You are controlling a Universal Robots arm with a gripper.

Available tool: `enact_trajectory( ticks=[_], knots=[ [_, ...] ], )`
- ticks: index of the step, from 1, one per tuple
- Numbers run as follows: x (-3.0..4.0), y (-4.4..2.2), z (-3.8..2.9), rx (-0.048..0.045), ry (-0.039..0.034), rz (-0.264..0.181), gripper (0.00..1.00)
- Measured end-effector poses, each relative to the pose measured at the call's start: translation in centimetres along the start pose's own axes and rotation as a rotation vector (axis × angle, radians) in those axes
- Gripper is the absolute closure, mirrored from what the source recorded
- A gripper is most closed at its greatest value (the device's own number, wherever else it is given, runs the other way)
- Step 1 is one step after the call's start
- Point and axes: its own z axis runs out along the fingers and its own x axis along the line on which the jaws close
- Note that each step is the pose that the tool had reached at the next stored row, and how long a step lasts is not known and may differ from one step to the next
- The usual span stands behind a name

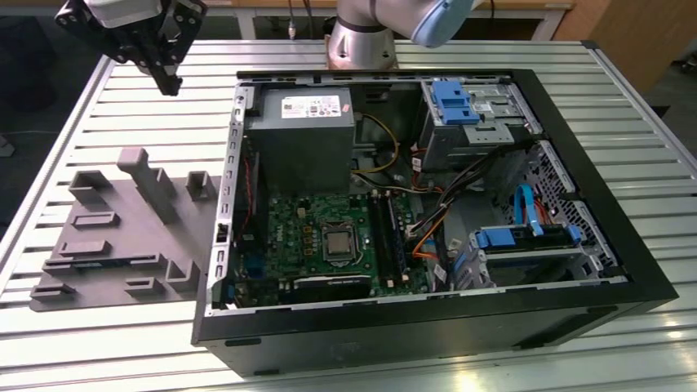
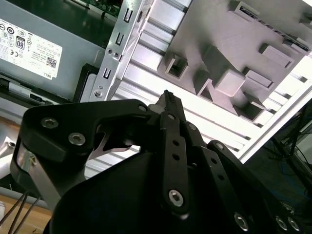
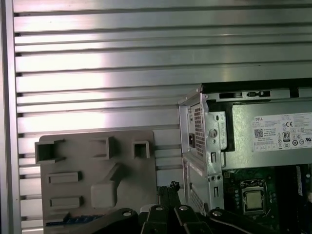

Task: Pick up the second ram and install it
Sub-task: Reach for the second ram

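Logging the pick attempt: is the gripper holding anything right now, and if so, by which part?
Nothing is held. The gripper is shut with nothing between its fingertips, hanging clear of the grey fixture.

Exterior view: arm (image 1: 376, 28) & top of gripper (image 1: 171, 82) cut off by pic's edge. In grey fixture (image 1: 130, 241), second ram (image 1: 104, 263) just a thin bluish strip, chips too small to tell. First wrist view: gripper links hide part of fixture; PC case (image 3: 209, 141) cut at edge.
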Motion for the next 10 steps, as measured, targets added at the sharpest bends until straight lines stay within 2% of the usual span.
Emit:
enact_trajectory(
  ticks=[10],
  knots=[
    [0.93, -0.12, -0.04, -0.0001, -0.0006, 0.0, 0.89]
  ],
)
